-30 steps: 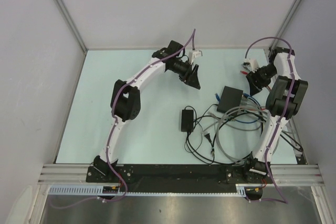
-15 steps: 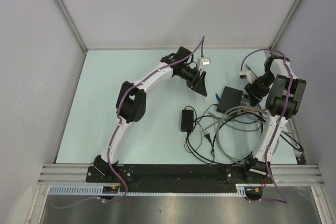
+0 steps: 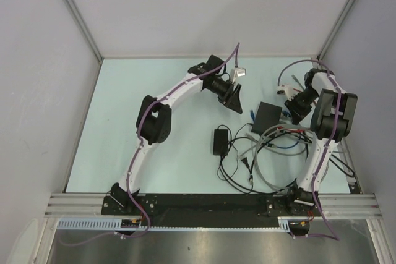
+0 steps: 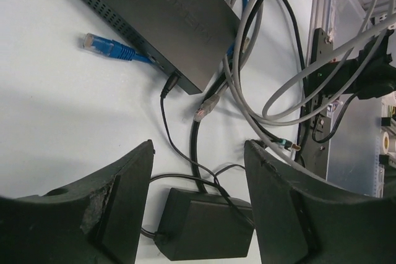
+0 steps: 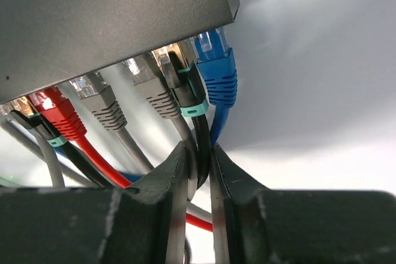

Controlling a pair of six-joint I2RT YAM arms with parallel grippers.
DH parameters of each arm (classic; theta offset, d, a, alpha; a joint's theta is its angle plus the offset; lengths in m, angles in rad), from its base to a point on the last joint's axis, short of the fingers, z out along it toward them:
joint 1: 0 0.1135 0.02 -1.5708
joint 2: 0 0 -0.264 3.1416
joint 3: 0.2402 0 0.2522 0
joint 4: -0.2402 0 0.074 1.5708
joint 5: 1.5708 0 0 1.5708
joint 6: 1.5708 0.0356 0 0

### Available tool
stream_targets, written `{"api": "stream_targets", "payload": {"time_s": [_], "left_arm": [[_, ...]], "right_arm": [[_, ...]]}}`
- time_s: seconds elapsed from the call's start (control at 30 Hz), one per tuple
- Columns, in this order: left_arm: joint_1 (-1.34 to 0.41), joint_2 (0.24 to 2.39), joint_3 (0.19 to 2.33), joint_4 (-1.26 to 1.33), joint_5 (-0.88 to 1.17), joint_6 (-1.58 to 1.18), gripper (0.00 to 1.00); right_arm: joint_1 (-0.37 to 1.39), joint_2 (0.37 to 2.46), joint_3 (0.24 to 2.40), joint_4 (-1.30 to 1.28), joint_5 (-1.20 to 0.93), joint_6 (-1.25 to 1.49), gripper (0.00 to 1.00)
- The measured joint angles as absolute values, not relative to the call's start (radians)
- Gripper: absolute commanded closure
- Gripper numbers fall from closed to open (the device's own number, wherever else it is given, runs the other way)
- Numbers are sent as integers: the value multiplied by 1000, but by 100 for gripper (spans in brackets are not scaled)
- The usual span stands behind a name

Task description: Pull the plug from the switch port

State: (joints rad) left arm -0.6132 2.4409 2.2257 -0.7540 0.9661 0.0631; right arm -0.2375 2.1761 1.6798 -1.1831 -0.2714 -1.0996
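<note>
One switch (image 3: 271,115) is seen lying flat on the table (image 3: 142,85), right of centre, between the two grippers. Along its port edge five seated plugs are counted in the right wrist view: one red plug (image 5: 59,112), two grey plugs (image 5: 99,100), one black plug (image 5: 189,88) with a teal collar, and one blue plug (image 5: 216,69) at the corner end (a sixth, dark one at the far left is mostly hidden). The black cable (image 5: 201,140) just below the black plug is pinched by the right gripper (image 5: 199,174), whose two fingers (image 5: 176,183) are pressed almost together on it; the blue plug's lead runs just beside the outer finger. The left gripper (image 4: 198,153) is held above the table off the switch's other side, its two fingers spread wide and gripping nothing. Below it, one loose blue plug (image 4: 106,46) is seen on the table just beside the switch, one loose grey plug (image 4: 206,109) near its corner, and one power adapter (image 4: 204,224) with a thin black cord. A tangle of grey and black cables (image 3: 275,153) is spread on the near side of the switch
</note>
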Motion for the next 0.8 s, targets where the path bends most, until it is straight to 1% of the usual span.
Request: {"api": "stream_targets", "payload": {"time_s": [0.07,0.1,0.17,0.2,0.3,0.5,0.67,0.73,0.77,0.8], "left_arm": [[-608,2440,2212,-756,961,70,34],[-606,2438,2199,-758,957,72,34],[-600,2429,2163,-771,948,80,34],[-596,2422,2140,-778,944,89,34],[-585,2373,2048,-801,920,121,34],[-548,2194,1849,-844,875,163,31],[-511,2061,1814,-855,826,203,30],[-492,2035,1814,-857,813,218,30],[-484,2031,1814,-857,809,223,30],[-472,2029,1813,-857,801,231,30]], "right_arm": [[-211,2169,1670,-1168,-270,-1085,87],[-195,2164,1663,-1159,-271,-1074,90],[-161,2157,1652,-1143,-275,-1045,92],[-142,2156,1649,-1136,-280,-1028,94],[-99,2156,1649,-1129,-305,-976,94],[-41,2156,1639,-1111,-402,-888,94],[6,2156,1624,-1094,-440,-825,94],[26,2154,1619,-1085,-453,-802,87],[37,2154,1617,-1084,-456,-796,81],[47,2152,1616,-1081,-461,-785,64]]}}
